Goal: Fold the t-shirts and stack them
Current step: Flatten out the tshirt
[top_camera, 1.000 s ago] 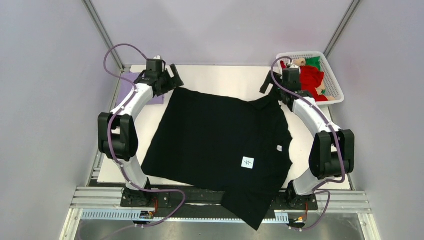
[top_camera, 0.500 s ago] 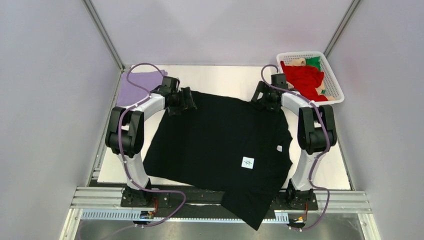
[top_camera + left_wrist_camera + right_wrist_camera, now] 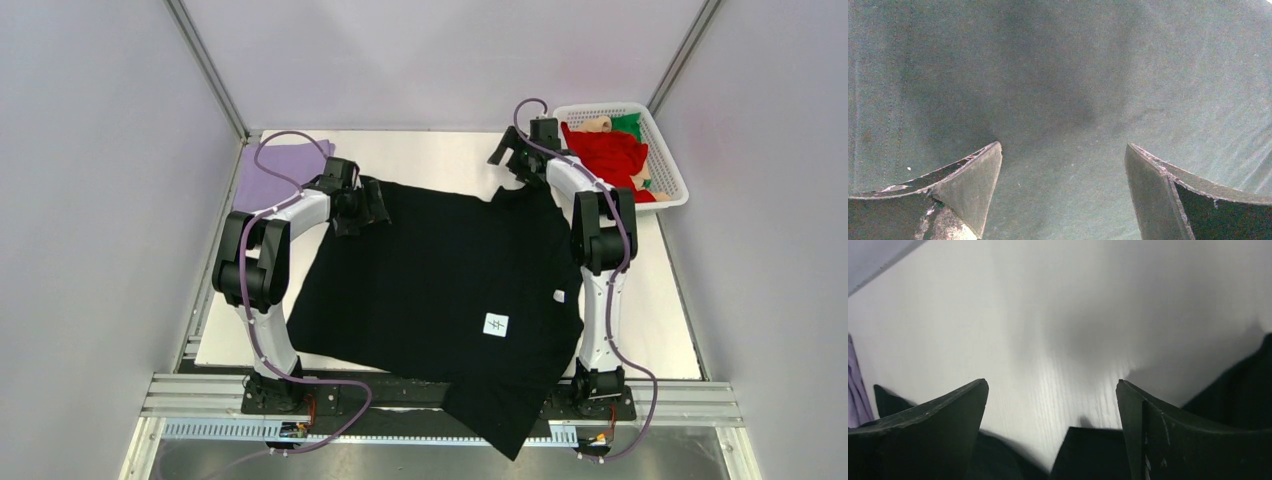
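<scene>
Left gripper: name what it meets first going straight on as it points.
The black t-shirt: its cloth fills the left wrist view ahead of the open left gripper, so it would likely press into that first; depth is unclear.

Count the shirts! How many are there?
5: black shirt spread on the table, lavender shirt at its far left corner, red, green and beige bunched in the basket. More may hide underneath.

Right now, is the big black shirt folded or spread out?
Spread out. The black t-shirt lies flat over the table, one corner hanging off.
</scene>
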Available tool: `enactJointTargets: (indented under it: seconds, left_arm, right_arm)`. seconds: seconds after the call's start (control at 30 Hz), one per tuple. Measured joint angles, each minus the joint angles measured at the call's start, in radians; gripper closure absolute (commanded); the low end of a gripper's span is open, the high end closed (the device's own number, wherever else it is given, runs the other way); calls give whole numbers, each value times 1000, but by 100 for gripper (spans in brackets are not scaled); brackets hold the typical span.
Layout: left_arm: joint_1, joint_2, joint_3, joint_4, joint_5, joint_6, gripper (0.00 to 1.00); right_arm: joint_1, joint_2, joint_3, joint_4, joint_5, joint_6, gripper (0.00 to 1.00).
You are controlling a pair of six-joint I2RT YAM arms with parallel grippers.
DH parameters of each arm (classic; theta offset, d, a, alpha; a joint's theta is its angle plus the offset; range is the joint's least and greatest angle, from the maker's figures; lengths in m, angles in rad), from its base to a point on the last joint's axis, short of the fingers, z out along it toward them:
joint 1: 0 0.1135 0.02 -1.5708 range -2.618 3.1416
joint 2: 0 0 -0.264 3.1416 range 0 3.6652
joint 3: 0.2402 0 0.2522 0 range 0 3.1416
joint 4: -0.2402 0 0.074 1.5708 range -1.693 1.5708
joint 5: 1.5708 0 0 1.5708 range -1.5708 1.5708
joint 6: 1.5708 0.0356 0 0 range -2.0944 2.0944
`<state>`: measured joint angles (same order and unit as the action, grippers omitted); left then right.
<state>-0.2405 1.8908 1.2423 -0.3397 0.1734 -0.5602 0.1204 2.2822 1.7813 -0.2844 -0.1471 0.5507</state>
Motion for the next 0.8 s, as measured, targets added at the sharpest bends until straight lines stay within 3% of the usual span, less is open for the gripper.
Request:
enactJointTargets:
  seconds: [0.1, 0.23, 0.63, 0.8]
  left_arm:
    - [0, 0, 0, 0, -3, 0, 0]
    - [0, -4, 0, -4, -10, 1, 0]
    - [-15, -65, 12, -117, -26, 8, 0]
    - [-35, -59, 12, -143, -19, 11, 0]
  right_arm:
    - [2, 51, 80, 12, -17, 21, 0]
    - [7, 26, 63, 16, -16, 18, 0]
    - [26, -640, -619, -118, 144, -13, 0]
    - [27, -653, -737, -185, 161, -14, 0]
